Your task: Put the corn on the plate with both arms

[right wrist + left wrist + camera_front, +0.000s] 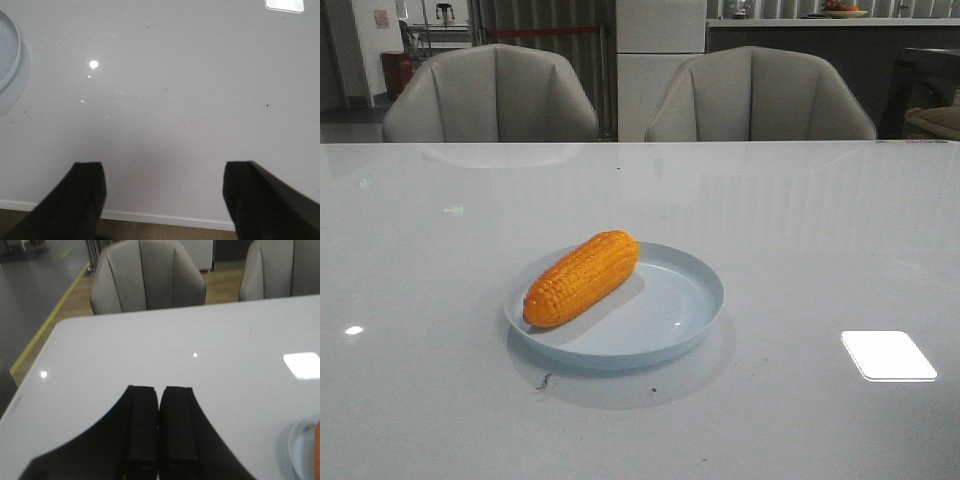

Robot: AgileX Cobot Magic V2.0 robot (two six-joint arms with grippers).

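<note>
Here the corn [581,277] lies on the plate [695,300], tools apart.

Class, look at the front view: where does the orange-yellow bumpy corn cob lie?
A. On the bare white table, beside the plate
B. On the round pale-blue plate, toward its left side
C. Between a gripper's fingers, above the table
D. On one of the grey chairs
B: the orange-yellow bumpy corn cob rests slantwise on the round pale-blue plate, over its left part, with no gripper touching it.

We look forward low across the table [800,250] from its near edge, while our wrist cameras hover well above it, each catching the plate [690,300] rim
</note>
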